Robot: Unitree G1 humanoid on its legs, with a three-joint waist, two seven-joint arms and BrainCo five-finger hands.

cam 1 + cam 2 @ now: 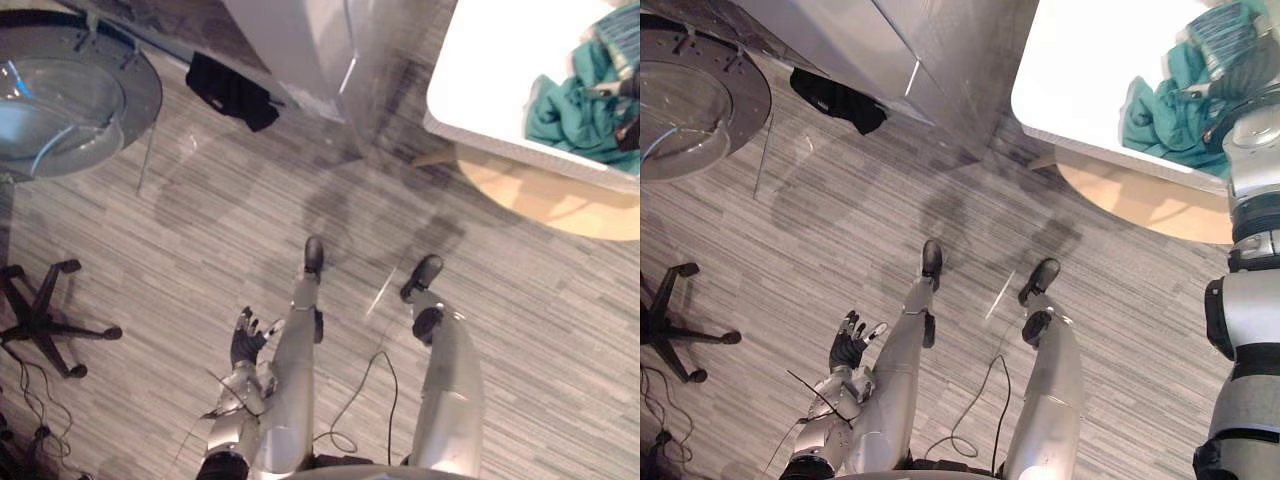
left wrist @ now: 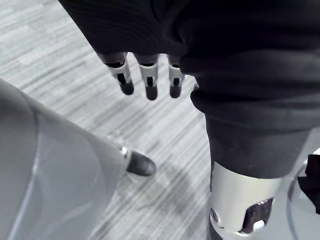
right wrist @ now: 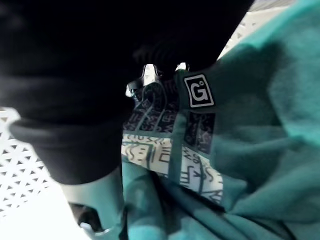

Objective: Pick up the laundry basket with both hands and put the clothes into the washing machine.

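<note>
A white laundry basket (image 1: 470, 60) stands at the upper right on a round wooden stool (image 1: 540, 195), with teal clothes (image 1: 570, 110) heaped inside. My right hand (image 1: 1252, 75) reaches into the basket from the right edge and is pressed into the teal clothes (image 3: 250, 150); a patterned teal piece (image 3: 165, 145) lies against its dark cover (image 3: 75, 75). My left hand (image 1: 246, 340) hangs low at the lower left, far from the basket, with its fingers (image 2: 147, 80) straight and holding nothing. The silver washing machine (image 1: 310, 50) is at the top centre, and its round door (image 1: 70, 95) swings open at the upper left.
A black garment (image 1: 232, 90) hangs from the opening of the washing machine. An office chair's black star base (image 1: 45, 320) stands at the left edge.
</note>
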